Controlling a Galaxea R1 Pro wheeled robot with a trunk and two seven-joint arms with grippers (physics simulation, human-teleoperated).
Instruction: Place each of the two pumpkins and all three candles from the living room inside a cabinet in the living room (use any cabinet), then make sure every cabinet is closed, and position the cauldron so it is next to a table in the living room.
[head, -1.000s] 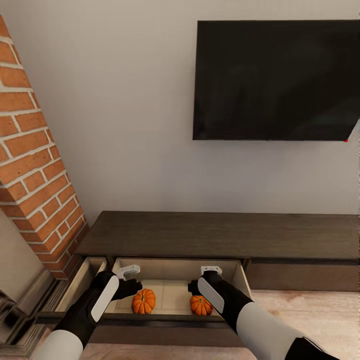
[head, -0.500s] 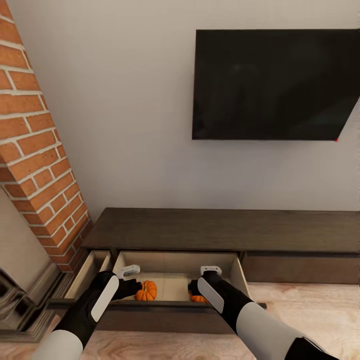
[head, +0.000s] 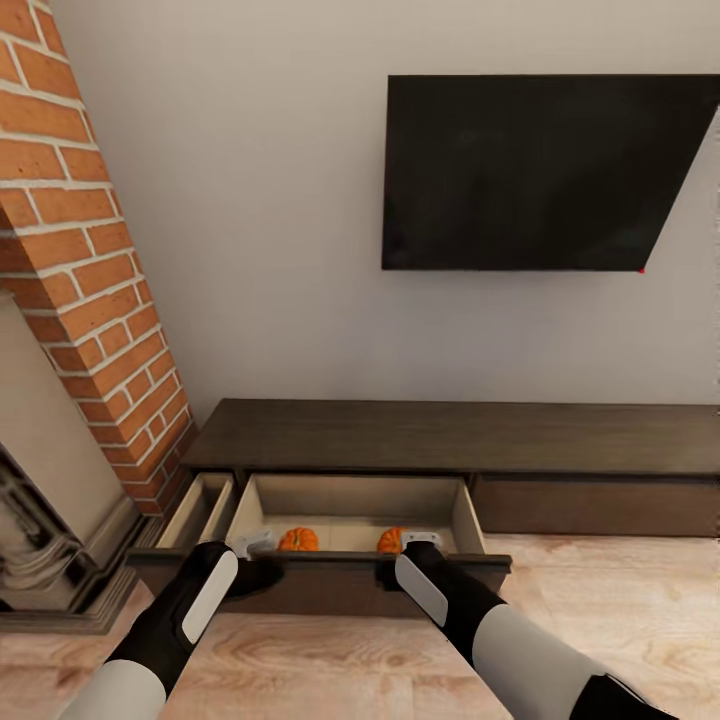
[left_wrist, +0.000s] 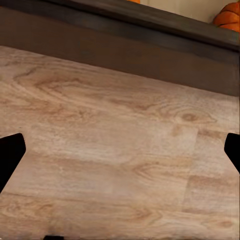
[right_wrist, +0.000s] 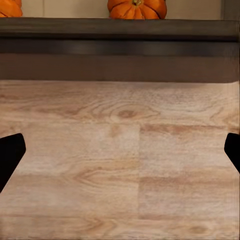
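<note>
The long dark-brown cabinet (head: 450, 440) stands under the wall screen with a wide drawer (head: 330, 578) pulled out. Two orange pumpkins (head: 298, 540) (head: 391, 540) lie apart on its pale floor, partly hidden behind the drawer front. One pumpkin (right_wrist: 137, 8) appears over the front's edge in the right wrist view, another (left_wrist: 227, 15) in the left wrist view. My left gripper (head: 262, 572) (left_wrist: 120, 150) and right gripper (head: 392, 572) (right_wrist: 120, 150) hang open and empty just in front of the drawer front, above the wooden floor. The candles, cauldron and table are out of view.
A narrower drawer (head: 200, 505) at the cabinet's left end also stands open. A brick chimney (head: 90, 260) with a stone fireplace base (head: 50, 560) rises close on the left. A black screen (head: 540, 170) hangs on the wall. Pale wood floor (head: 620, 620) spreads to the right.
The whole view has shifted as the camera drew back from the cabinet. Both grippers have come from over the drawer's inside to in front of its front panel. The pumpkins stayed in the drawer.
</note>
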